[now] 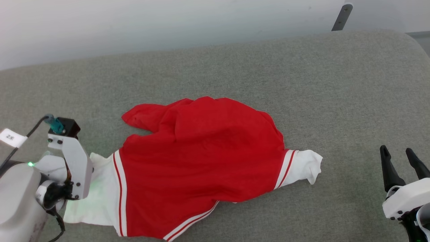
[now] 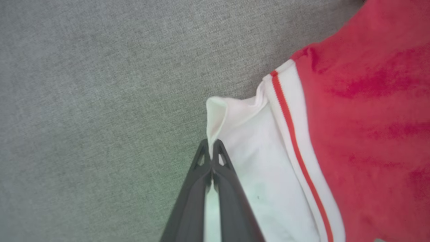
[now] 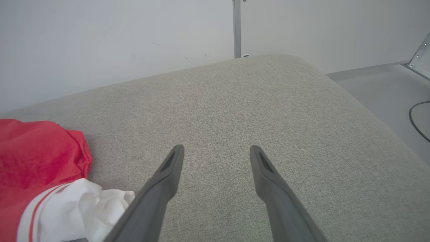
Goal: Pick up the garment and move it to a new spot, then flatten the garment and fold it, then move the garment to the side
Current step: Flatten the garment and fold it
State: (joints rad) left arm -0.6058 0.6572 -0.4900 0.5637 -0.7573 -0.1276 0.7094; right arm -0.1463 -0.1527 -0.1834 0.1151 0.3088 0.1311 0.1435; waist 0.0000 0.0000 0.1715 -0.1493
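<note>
The garment (image 1: pixel 201 161), a red T-shirt with white sleeve ends and thin stripe trim, lies crumpled across the grey cushion (image 1: pixel 235 74). My left gripper (image 2: pixel 211 149) is shut on the edge of its white left sleeve (image 2: pixel 255 141). In the head view the pale left wrist (image 1: pixel 72 158) stands over that sleeve and hides the fingers. My right gripper (image 1: pixel 399 158) is open above bare cushion, to the right of the other white sleeve end (image 1: pixel 305 168). The right wrist view has those fingers (image 3: pixel 171 164) spread wide, with the garment (image 3: pixel 33 158) at the lower left.
The grey fabric cushion (image 3: pixel 235 111) ends at a pale wall (image 1: pixel 168 23) behind, where a metal bracket (image 1: pixel 342 16) stands. To the right the cushion's rounded edge drops to a grey floor (image 3: pixel 379 84) with a black cable (image 3: pixel 418 117).
</note>
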